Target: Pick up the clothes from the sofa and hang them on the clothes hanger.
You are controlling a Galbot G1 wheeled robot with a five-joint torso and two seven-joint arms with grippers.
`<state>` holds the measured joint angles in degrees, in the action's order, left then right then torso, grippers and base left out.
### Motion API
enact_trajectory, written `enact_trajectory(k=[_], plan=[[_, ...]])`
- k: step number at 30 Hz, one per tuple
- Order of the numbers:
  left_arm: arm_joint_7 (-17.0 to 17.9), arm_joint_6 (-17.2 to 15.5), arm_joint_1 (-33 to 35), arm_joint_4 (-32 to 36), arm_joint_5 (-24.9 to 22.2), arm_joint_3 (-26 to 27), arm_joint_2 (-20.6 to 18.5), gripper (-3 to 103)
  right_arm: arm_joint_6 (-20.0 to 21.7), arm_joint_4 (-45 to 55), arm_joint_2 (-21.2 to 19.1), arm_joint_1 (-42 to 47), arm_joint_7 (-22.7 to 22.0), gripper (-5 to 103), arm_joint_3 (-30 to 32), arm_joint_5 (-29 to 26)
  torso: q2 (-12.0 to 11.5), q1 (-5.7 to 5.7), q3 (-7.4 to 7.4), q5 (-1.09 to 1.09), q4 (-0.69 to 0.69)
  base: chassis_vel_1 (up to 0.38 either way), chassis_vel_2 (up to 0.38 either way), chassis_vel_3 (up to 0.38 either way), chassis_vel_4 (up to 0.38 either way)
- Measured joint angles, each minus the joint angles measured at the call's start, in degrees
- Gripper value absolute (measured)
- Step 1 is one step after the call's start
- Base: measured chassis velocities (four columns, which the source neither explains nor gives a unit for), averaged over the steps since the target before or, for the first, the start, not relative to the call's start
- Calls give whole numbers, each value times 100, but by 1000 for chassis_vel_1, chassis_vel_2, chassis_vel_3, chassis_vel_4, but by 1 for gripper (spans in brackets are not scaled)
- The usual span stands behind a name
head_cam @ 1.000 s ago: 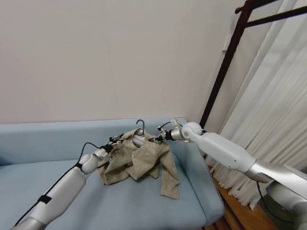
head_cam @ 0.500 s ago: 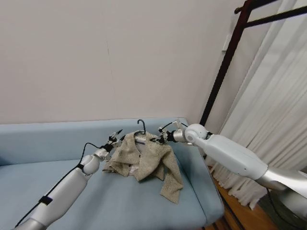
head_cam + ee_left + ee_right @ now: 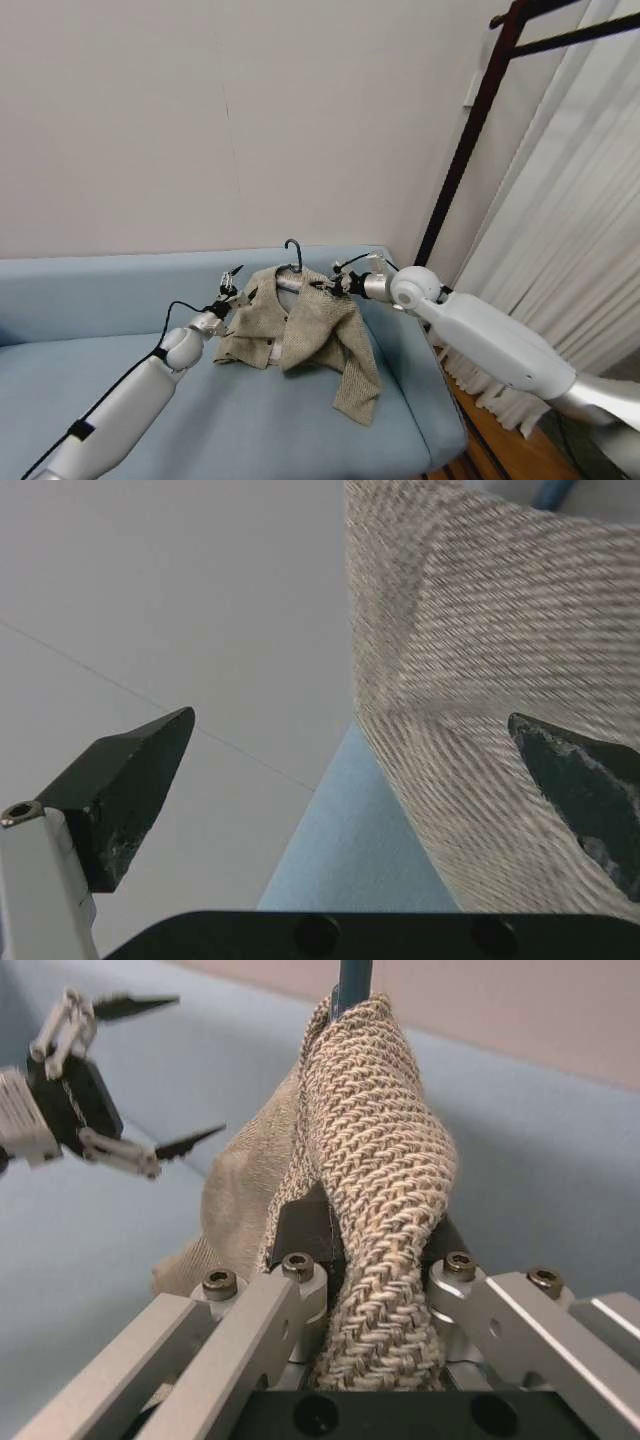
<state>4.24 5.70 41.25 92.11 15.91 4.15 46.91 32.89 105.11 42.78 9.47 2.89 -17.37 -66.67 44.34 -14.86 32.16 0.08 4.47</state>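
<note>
The left gripper hovers above the blue sofa, its two dark fingers spread wide apart with nothing held between them. Just to its right hangs the beige knit cardigan, whose near edge lies close beside one open fingertip; I cannot tell whether they touch. The garment is lifted at the collar, draped over a hanger whose dark hook stands up above it. Its lower hem sags toward the seat cushion and one sleeve dangles down toward the front of the seat. On the cardigan's far side, the right gripper is clamped tight on a bunched fold of the knit at the shoulder, the fabric squeezed between its pads. Well beyond the right gripper and higher up stands the dark clothes rack, with a pale curtain to its right
</note>
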Motion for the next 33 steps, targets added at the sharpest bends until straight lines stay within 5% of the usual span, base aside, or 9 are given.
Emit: enact_trajectory(k=[8, 15, 20, 24, 25, 28, 33], plan=[[1069, -1054, 109, 794, -787, -115, -133, 100, 33, 839, -50, 249, -1009, 10, 937, -722, 0, 0, 0, 0, 0, 0, 0, 0, 0], [1205, -1100, 104, 960, -930, -257, -167, 100, 167, 1222, -53, 94, -1850, 10, 1472, -1410, 0, 0, 0, 0, 0, 0, 0, 0, 0], [1421, -1078, -14, 1128, -1505, -533, -78, 100, 280, 1430, -27, -219, -2539, 10, 1377, -1749, 0, 0, 0, -1, -1, 0, 0, 0, 0], [1669, -1041, -376, 1334, -3462, -1053, 165, 100, 286, 1534, 76, -304, -2757, 10, 1057, -1696, 0, 0, 0, 0, -1, 0, 0, 0, 0], [1669, -1041, -376, 1334, -3462, -1053, 165, 100, 286, 1534, 76, -304, -2757, 10, 1057, -1696, 0, 0, 0, 0, -1, 0, 0, 0, 0], [1712, -931, -572, 1281, -4627, -1318, 435, 100, 278, 1488, 137, -269, -2727, 10, 962, -1565, 0, -1, 0, 1, 1, 0, 0, 0, 0], [1508, -850, -618, 1082, -5213, -1365, 637, 100, 273, 1373, 211, -303, -2596, 10, 857, -1475, 0, -1, 1, 1, -1, 0, 0, 0, 0]])
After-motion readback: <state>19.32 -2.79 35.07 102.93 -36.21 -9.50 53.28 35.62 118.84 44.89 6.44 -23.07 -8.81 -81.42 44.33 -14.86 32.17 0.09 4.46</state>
